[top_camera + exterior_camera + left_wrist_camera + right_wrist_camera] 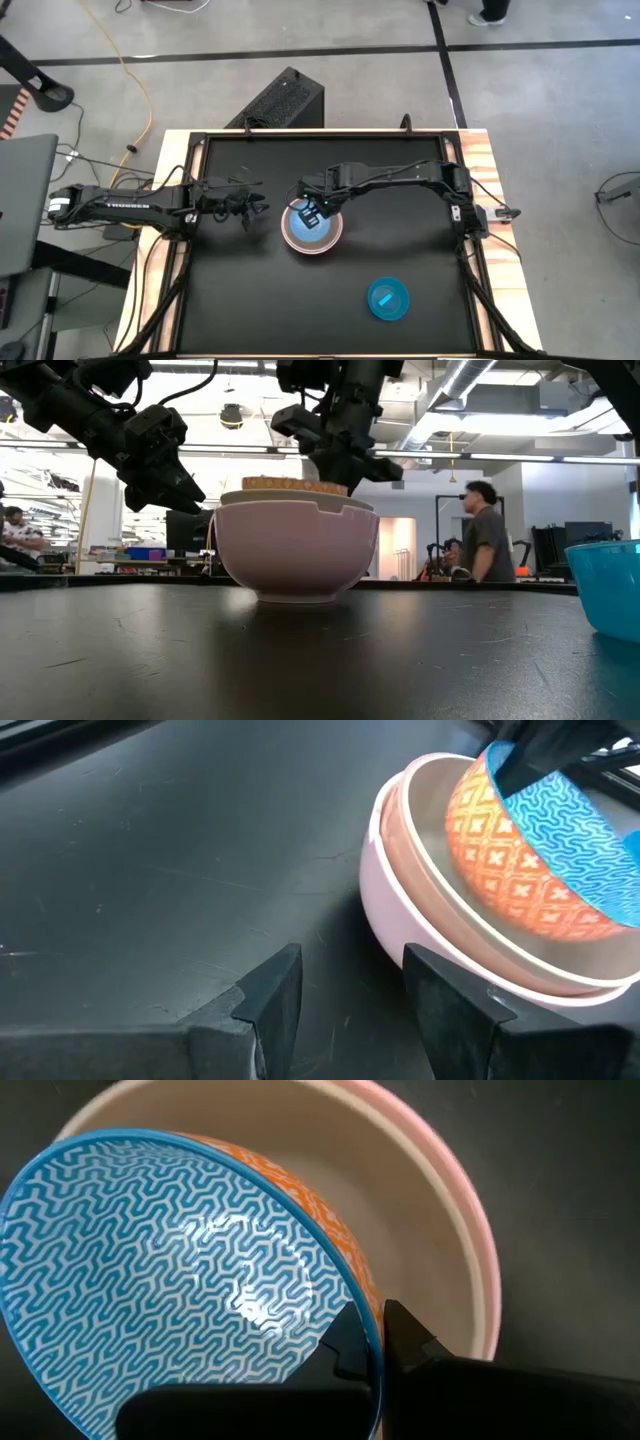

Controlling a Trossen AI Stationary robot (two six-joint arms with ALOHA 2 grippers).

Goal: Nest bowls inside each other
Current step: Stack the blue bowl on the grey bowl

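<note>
A pale pink bowl (295, 555) stands on its base on the black table top, with a cream bowl (400, 1210) nested inside it. My right gripper (375, 1342) is above this stack, shut on a bowl patterned blue inside and orange outside (170, 1270), which sits tilted inside the cream bowl. Left of the stack, my left gripper (350, 1000) hovers open and empty, pointing at the pink bowl's side (385, 910). A bright teal-blue bowl (388, 299) stands alone near the table's front right. My right gripper pinches the patterned bowl's rim (372, 1320), one finger (345, 1348) on the blue inside and the other finger (408, 1338) on the orange outside. It comes from above, pointing steeply down. The bowl hangs tilted within the cream bowl; whether it rests there I cannot tell.
The black table top (400, 180) has a raised frame and wooden side edges. A dark box (285, 100) stands on the floor beyond the far edge. A person (487, 530) stands in the room behind. Room lies between the stack and the teal bowl (610, 585).
</note>
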